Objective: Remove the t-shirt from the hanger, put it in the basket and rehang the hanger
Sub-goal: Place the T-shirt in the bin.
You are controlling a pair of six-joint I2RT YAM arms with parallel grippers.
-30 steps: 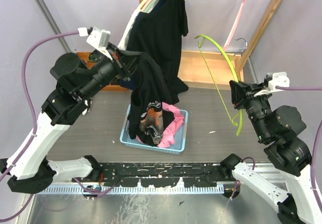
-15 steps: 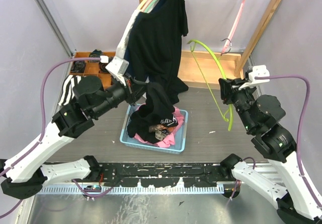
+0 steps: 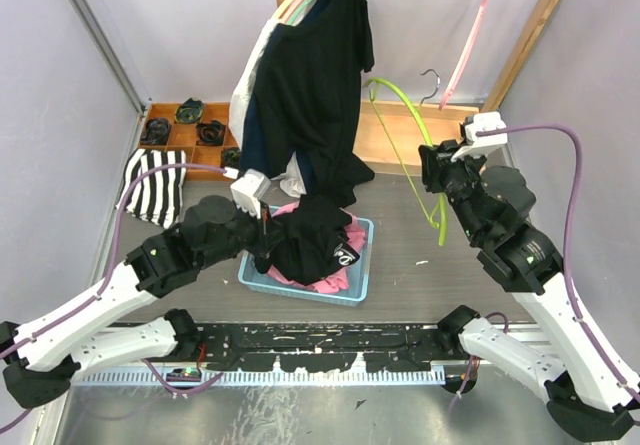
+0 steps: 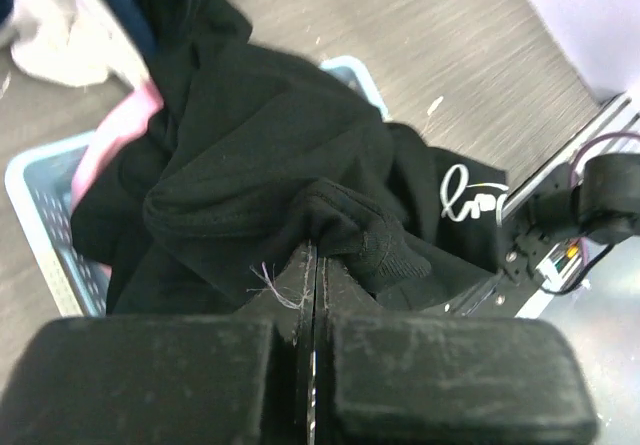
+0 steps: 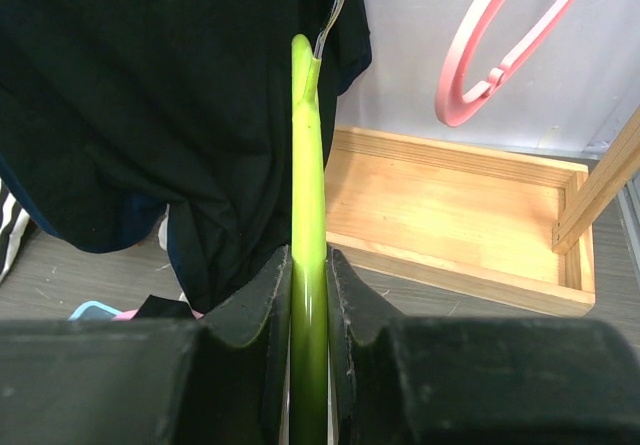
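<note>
The black t-shirt [image 3: 315,243] lies bunched in the blue basket [image 3: 357,287] on top of pink cloth. My left gripper [image 3: 262,227] is low at the basket's left side. In the left wrist view its jaws [image 4: 313,253] are pressed together with a fold of the t-shirt [image 4: 260,155] pinched at their tips. The bare green hanger [image 3: 408,115] is off the shirt and held upright in the air to the right. My right gripper [image 3: 433,180] is shut on its lower arm. The right wrist view shows the hanger [image 5: 308,145] clamped between the fingers of that gripper [image 5: 308,265].
A wooden rack at the back carries several dark shirts [image 3: 312,75] on hangers, and a pink hanger [image 3: 465,50] hangs from its bar. The rack's wooden base [image 3: 400,137] lies behind the basket. A striped cloth [image 3: 155,187] and a wooden compartment tray [image 3: 185,125] sit at the left.
My left arm has come down and toward the near side, lowering the t-shirt from hanging in the air into the basket. My right arm has carried the green hanger a little to the left.
</note>
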